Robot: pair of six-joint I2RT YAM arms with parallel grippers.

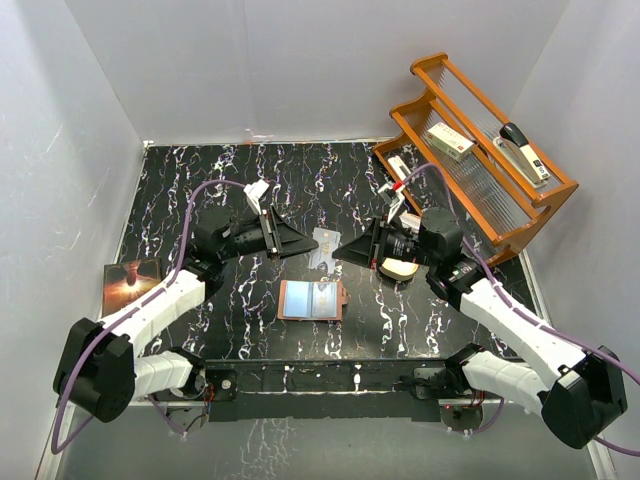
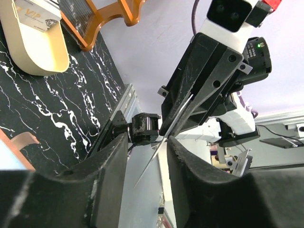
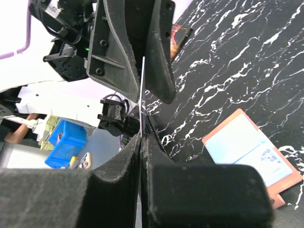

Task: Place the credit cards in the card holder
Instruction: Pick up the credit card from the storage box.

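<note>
A light blue-white credit card (image 1: 326,246) hangs flat in the air between my two grippers, above the table's middle. My right gripper (image 1: 347,248) is shut on its right end; in the right wrist view the card (image 3: 142,90) rises as a thin line out of the pressed jaws (image 3: 141,137). My left gripper (image 2: 148,147) stands open around the card's other end (image 2: 152,161), with a gap on both sides. The reddish-brown card holder (image 1: 310,300) lies open and flat below, its clear pockets up (image 3: 251,152). Another card marked VIP (image 2: 35,14) lies in the tan dish.
The tan oval dish (image 1: 400,268) sits under my right wrist. A dark booklet with an orange picture (image 1: 132,278) lies at the left edge. An orange wooden rack (image 1: 480,170) holding a stapler and a small box fills the back right corner.
</note>
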